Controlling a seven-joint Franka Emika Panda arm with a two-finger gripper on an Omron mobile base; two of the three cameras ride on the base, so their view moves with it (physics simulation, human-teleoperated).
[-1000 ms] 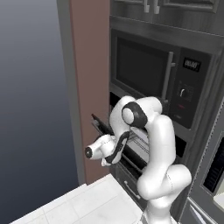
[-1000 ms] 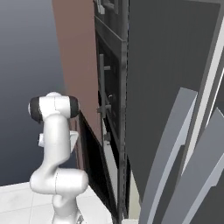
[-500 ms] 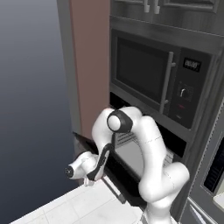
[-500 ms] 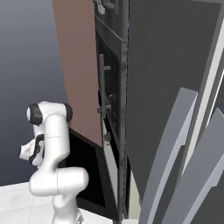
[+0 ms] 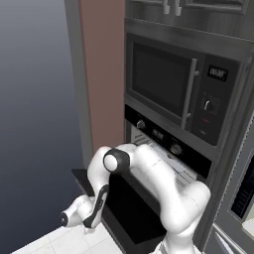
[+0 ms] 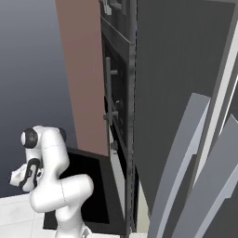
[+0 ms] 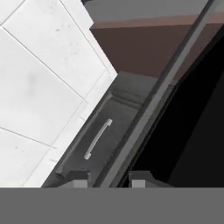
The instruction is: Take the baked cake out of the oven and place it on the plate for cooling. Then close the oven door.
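Observation:
The oven (image 5: 158, 135) sits under the microwave, with round knobs and a wire rack (image 5: 166, 159) showing in its open mouth. Its oven door (image 5: 126, 208) (image 6: 88, 186) hangs folded down, close to level. In the hand view, my gripper (image 7: 110, 178) is open around the door's long grey bar handle (image 7: 157, 94), which runs up between the two fingertips (image 7: 78, 177). My hand (image 5: 77, 217) (image 6: 21, 176) is low at the door's outer edge. The cake and the plate are out of view.
A microwave (image 5: 168, 84) with a vertical handle is mounted above the oven. A brown side panel (image 5: 101, 74) stands to the left. Below the door lie a drawer with a small silver pull (image 7: 97, 139) and white floor tiles (image 7: 39, 87). Tall grey cabinet fronts (image 6: 186, 93) fill the right.
The arm has swung down and outward, and the oven door has dropped from partly open to nearly flat. The jaws are open around the bar.

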